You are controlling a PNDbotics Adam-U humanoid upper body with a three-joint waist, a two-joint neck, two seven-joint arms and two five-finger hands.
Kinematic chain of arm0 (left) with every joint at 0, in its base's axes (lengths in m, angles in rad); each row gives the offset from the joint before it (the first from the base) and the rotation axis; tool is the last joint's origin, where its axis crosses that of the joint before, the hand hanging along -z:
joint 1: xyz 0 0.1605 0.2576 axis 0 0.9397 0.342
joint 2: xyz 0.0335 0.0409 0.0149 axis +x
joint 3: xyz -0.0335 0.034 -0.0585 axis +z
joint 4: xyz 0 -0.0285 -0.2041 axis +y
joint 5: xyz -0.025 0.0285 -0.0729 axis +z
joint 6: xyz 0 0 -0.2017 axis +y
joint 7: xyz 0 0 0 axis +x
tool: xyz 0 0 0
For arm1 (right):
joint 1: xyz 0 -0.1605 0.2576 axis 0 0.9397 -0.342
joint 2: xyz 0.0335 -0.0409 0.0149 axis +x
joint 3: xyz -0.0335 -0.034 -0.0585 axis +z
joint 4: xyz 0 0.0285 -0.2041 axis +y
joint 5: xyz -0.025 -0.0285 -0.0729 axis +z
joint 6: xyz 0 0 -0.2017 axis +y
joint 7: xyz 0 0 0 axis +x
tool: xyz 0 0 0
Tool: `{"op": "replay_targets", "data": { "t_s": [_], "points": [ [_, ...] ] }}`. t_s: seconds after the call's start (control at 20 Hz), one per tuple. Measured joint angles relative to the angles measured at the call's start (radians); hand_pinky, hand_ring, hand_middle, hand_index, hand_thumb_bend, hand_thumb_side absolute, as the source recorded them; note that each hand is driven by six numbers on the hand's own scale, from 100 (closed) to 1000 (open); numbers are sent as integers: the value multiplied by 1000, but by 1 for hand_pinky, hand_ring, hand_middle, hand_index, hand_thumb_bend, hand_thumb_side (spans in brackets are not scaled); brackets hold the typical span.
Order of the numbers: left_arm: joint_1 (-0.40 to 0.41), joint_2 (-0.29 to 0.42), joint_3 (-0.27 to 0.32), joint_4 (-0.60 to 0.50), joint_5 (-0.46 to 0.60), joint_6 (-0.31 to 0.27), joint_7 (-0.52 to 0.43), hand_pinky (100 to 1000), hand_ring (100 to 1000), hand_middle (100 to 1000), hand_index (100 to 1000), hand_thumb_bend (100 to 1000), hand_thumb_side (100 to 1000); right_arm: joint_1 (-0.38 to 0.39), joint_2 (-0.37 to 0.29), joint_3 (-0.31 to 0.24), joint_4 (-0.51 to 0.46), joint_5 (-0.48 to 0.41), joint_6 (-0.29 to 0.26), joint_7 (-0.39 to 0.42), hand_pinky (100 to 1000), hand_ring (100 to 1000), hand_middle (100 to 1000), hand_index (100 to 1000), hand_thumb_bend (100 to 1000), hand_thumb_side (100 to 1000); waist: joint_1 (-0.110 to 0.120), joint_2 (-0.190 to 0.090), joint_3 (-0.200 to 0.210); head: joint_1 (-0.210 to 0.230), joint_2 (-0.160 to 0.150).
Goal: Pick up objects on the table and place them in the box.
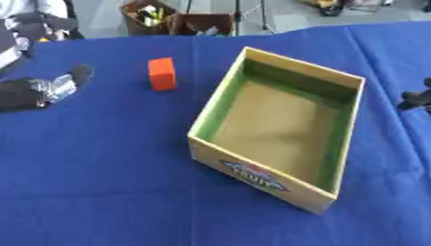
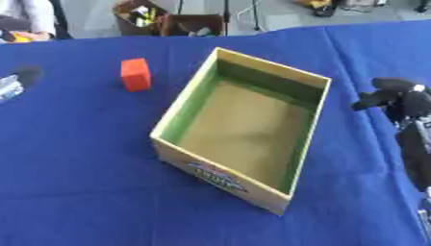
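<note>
Orange rectangular block (image 1: 161, 73): standing upright on the blue tablecloth (image 1: 101, 182), long axis vertical, apart from the box's left wall and level with its far half. No hand is in contact with it.

Open cardboard box (image 1: 340, 144) with green inner walls and a printed label on its near face: sits at mid-table, skewed, long axis running from near-right to far-left. Interior shows nothing inside.

Left hand (image 1: 38, 89): black with silver parts, at the left edge of the left eye view, well above the cloth. The block lies to its right and slightly farther from the robot, with bare cloth between. Whether its fingers are spread or curled cannot be told. It holds nothing visible.

Right hand (image 2: 397, 98): at the right edge of the right eye view, beyond the box's right wall. Dark fingers project leftward toward the box; their state cannot be told either. The whole box stands between this hand and the block.

Judgement: the left hand is clearly nearer. A reach rightward, downward and slightly forward would meet the block; the upright pose offers its side faces for grasping. Task appears unstarted.
</note>
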Motion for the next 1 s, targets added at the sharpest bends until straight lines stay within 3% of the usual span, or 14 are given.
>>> {"op": "replay_targets", "data": {
  "t_s": [0.35,0.5,0.6,1.0],
  "points": [
    [-82,7,-19,89,10,-14,-55,635,836,898,1000,528,1000,0,0,3,0,0,3,8,839,620,542,770,100,829,13,0,-20,7,4],
    [-135,19,-32,184,23,-30,-98,655,844,895,990,677,1000,-1,0,7,0,0,1,12,840,620,541,769,100,829,23,0,-36,17,12],
    [-164,19,-42,245,27,-50,-129,661,846,891,990,715,1000,-1,-1,8,0,0,0,16,841,620,540,769,100,831,31,2,-45,24,17],
    [-259,19,-60,400,6,-118,-200,678,846,892,1000,751,983,-2,-2,13,0,3,3,27,843,618,537,768,100,834,55,23,-97,73,45]
  ]
}}
